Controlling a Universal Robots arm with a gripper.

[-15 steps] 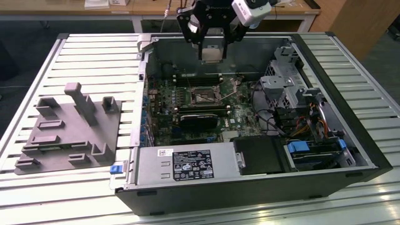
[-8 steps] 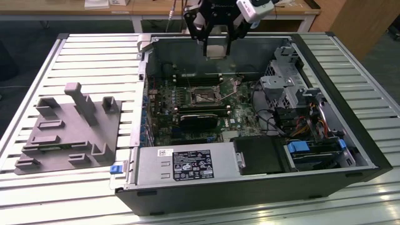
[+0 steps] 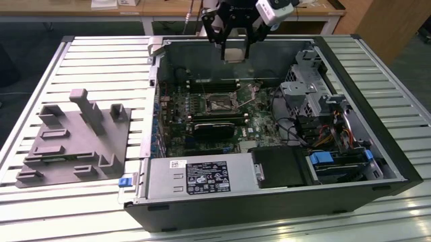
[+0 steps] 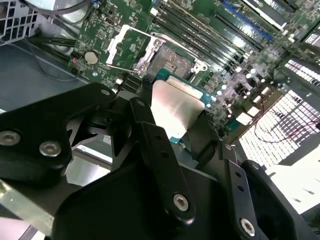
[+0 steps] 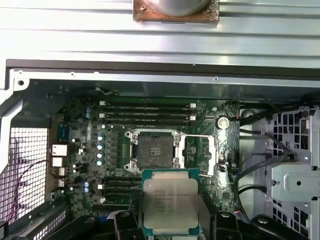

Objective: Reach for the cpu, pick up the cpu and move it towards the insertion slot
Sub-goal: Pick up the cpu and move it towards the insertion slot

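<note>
My gripper [image 3: 233,50] hangs over the far side of the open computer case, shut on the cpu [image 3: 233,54]. The cpu is a flat square chip with a silvery top, pinched at two opposite edges by the black fingers [image 5: 125,225]. The cpu [image 5: 170,202] shows in both wrist views, held level above the motherboard. The insertion slot [image 3: 221,103], a square black socket with its metal frame swung open, lies below and nearer the case's middle. In the first wrist view the insertion slot [image 5: 153,150] sits just beyond the chip's edge. In the second wrist view the cpu [image 4: 172,107] hovers next to the insertion slot [image 4: 170,62].
A grey plastic fixture block [image 3: 74,141] lies on the slatted table at the exterior view's left. Inside the case are long memory slots [image 5: 150,112], a power supply [image 3: 202,176], a metal drive cage [image 3: 310,91] and loose cables [image 3: 330,136]. The case walls [image 3: 158,75] rise around the board.
</note>
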